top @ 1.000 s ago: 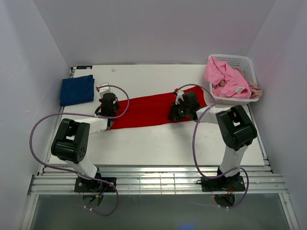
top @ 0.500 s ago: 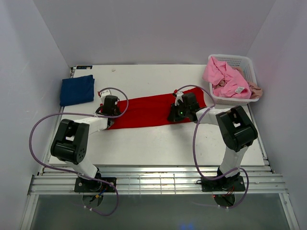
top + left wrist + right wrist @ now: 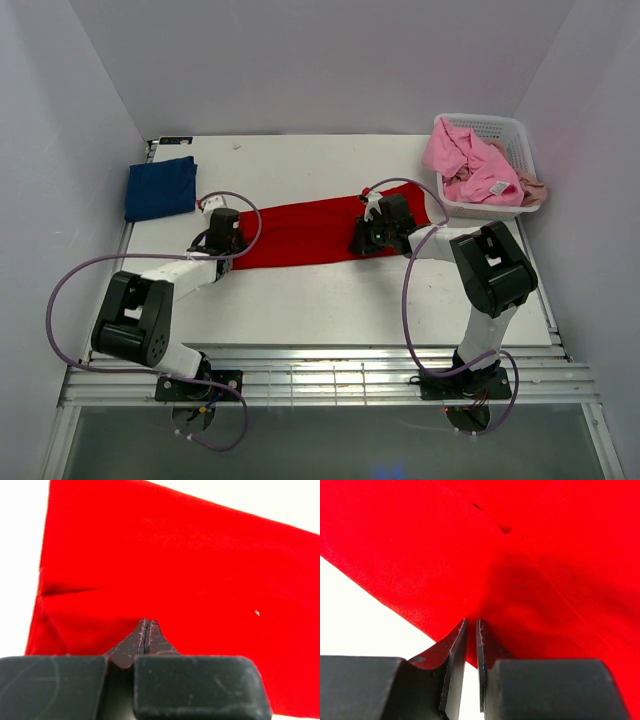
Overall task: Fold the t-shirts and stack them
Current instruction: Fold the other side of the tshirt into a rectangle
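Red cotton dominates the white tabletop (image 3: 330, 295), where a bright red short-sleeved t-shirt (image 3: 300, 228), folded into a long narrow band, lies stretched crosswise between two black robot grippers. At the band's left end the left gripper (image 3: 146, 629) hangs over the cloth with its jaws pressed flat together, and nothing is visibly held between them. At the right end the right gripper (image 3: 472, 627) has its jaws drawn almost together, a thin slit between them, and they hold nothing, resting just over the red t-shirt close to its near edge. A folded navy blue t-shirt (image 3: 160, 187) lies flat at the table's far left corner, well apart from the red one. At the far right a white plastic lattice basket (image 3: 505, 128) holds crumpled pink t-shirts (image 3: 465, 160), which spill over its rim, with a scrap of beige cloth (image 3: 536, 189) showing at its right edge.
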### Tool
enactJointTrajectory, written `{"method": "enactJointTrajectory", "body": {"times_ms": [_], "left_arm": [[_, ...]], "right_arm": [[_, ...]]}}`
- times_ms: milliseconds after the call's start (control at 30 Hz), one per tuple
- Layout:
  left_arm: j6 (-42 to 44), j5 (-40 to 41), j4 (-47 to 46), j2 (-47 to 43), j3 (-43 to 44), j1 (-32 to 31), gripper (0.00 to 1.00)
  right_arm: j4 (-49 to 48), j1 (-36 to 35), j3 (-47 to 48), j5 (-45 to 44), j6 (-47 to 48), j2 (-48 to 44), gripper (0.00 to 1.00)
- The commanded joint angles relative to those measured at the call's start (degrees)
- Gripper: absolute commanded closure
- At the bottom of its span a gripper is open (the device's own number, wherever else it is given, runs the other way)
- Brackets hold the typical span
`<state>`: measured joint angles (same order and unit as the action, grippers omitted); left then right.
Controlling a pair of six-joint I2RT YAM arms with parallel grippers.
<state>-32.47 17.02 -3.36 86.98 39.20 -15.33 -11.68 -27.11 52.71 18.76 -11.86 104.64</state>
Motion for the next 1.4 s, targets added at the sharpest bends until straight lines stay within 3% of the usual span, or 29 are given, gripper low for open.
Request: {"method": "enactJointTrajectory", "body": {"times_ms": [0, 167, 900, 1367], "left_arm": [[-0.23, -0.06, -1.83, -6.82, -2.10, -0.14, 1.00], [0.21, -0.05, -0.78, -9.64, -3.78, -0.14, 1.00], [-1.98, 4.87, 7.22, 0.65, 3.07, 0.39, 1.00], [-1.11, 6.80, 7.93, 2.76, 3.69, 5.66, 1.00]], "right_arm": [[6.41, -1.28, -2.26, -0.83, -0.09, 1.79, 0.82], [6.06, -1.80, -2.08, -0.57, -0.54, 2.32, 0.82], [7.38, -2.33, -2.70, -1.80, -0.10, 0.22, 0.82], [7.64, -2.33, -5.25, -2.42, 0.34, -1.89, 0.82]]}}
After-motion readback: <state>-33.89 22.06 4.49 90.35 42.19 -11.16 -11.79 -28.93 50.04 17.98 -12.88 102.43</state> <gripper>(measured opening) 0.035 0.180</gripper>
